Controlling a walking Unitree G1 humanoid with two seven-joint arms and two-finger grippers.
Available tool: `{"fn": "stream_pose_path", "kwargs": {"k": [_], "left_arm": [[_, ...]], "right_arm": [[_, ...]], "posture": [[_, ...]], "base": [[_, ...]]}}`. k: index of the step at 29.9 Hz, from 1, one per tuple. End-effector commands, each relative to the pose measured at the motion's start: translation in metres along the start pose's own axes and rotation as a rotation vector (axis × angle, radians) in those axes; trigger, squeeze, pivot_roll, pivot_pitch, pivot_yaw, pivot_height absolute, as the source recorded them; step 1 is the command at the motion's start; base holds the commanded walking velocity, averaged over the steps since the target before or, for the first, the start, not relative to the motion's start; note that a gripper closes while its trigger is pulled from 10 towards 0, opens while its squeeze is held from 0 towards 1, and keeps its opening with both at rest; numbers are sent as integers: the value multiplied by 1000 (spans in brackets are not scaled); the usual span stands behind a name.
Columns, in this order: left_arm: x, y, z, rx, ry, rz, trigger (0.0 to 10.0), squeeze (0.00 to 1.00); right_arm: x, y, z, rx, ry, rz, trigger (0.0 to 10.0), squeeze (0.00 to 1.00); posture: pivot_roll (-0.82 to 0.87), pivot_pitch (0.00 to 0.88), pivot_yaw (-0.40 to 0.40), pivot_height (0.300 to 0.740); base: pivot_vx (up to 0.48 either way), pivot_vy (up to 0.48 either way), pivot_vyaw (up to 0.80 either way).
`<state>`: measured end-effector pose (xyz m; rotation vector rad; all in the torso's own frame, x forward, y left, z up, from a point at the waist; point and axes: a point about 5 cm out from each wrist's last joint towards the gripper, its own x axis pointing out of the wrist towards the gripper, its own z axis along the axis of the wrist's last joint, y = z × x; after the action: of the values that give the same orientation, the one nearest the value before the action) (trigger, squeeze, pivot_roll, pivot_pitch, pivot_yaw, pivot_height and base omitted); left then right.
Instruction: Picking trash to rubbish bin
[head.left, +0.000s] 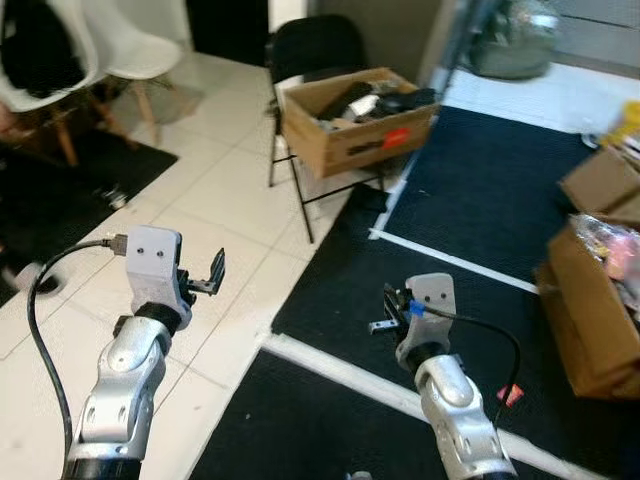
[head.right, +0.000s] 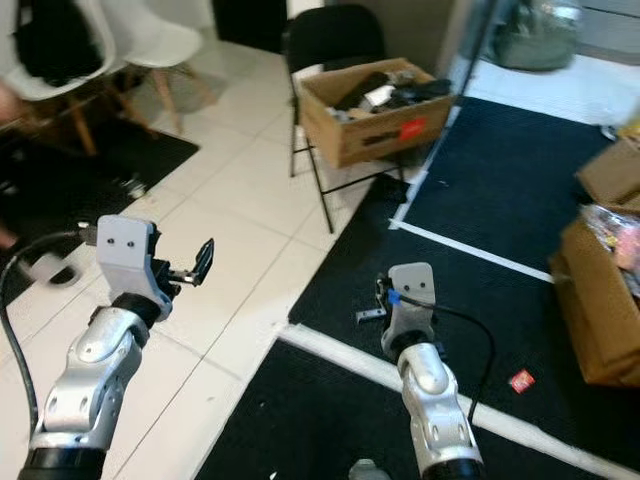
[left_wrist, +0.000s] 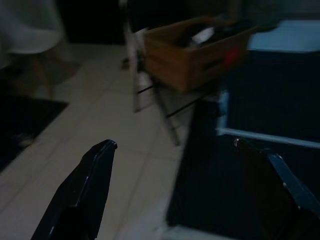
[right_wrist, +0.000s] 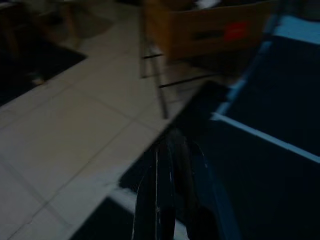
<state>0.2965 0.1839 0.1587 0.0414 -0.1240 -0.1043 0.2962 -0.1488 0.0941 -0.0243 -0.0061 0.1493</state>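
A small red scrap (head.right: 521, 380) lies on the black mat (head.right: 500, 220), to the right of my right arm and just past its cable. My right gripper (head.left: 386, 312) hovers low over the mat's near edge, and the right wrist view shows its fingers (right_wrist: 159, 195) pressed together with nothing between them. My left gripper (head.left: 206, 274) is raised over the white tile floor (head.left: 230, 200). Its fingers (left_wrist: 85, 190) stand wide apart and hold nothing. A small grey object (head.right: 364, 468) lies at the bottom edge, too cut off to identify.
A cardboard box (head.left: 355, 120) of dark items sits on a black folding chair (head.left: 315, 50) ahead. White chairs (head.left: 120, 40) and a dark rug (head.left: 70, 190) are at the far left. More cardboard boxes (head.left: 590, 310) stand at the right. White tape lines (head.left: 450, 260) cross the mats.
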Motion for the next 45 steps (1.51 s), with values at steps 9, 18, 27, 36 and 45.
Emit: {"fn": "stream_pose_path", "kwargs": {"k": [9, 18, 27, 36, 45], "left_arm": [[-7, 0, -9, -8, 16, 19, 10000, 0], [-17, 8, -16, -10, 28, 56, 10000, 0], [-21, 11, -18, -10, 36, 58, 10000, 0], [-26, 9, -21, -15, 44, 79, 10000, 0], [-25, 11, -20, 9, 41, 92, 10000, 0]], "right_arm": [[-3, -3, -9, 23, 39, -12, 10000, 0], [4, -19, -11, 20, 54, -83, 10000, 0], [14, -35, 0, 33, 18, -140, 10000, 0], [20, -22, 8, 108, -16, -47, 10000, 0], [19, -4, 5, 105, -20, 53, 10000, 0]], "posture": [[-9, 152, 17, 740], [-2, 151, 2, 740], [0, 151, -4, 740], [-3, 143, -15, 740], [-3, 133, -21, 740]], "base": [[0, 0, -800], [0, 0, -800], [0, 0, -800], [0, 0, -356], [0, 0, 0]]}}
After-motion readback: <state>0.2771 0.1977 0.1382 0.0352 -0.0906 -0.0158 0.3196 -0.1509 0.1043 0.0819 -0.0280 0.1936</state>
